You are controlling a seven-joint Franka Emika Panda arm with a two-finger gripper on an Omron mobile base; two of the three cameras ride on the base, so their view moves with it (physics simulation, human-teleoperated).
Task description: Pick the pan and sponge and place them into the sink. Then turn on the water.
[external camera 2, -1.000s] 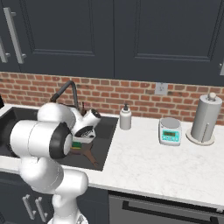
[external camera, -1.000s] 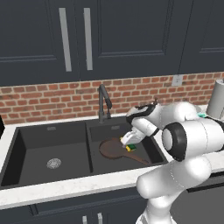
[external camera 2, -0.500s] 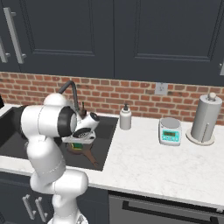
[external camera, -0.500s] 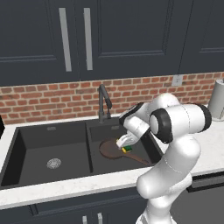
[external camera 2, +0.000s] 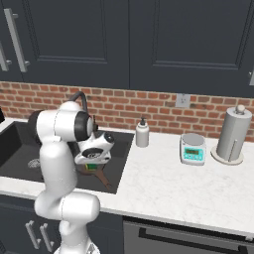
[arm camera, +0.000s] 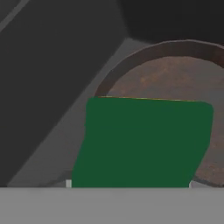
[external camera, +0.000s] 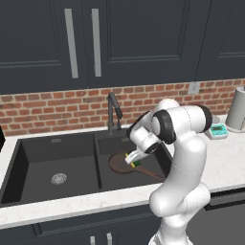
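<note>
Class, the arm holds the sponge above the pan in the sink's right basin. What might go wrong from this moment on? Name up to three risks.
1. The sponge, held in the gripper, hangs over the pan, so a release would likely drop it into the pan, not onto the sink floor.
2. The faucet rises close behind the hand; lifting carelessly may strike it.
3. The pan's handle rests near the basin wall, and a nudge could shift the pan.

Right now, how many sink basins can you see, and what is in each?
2. The left basin holds nothing but its round metal drain. The right basin holds the pan, with the sponge at the gripper just above it. The arm may hide more.
</note>
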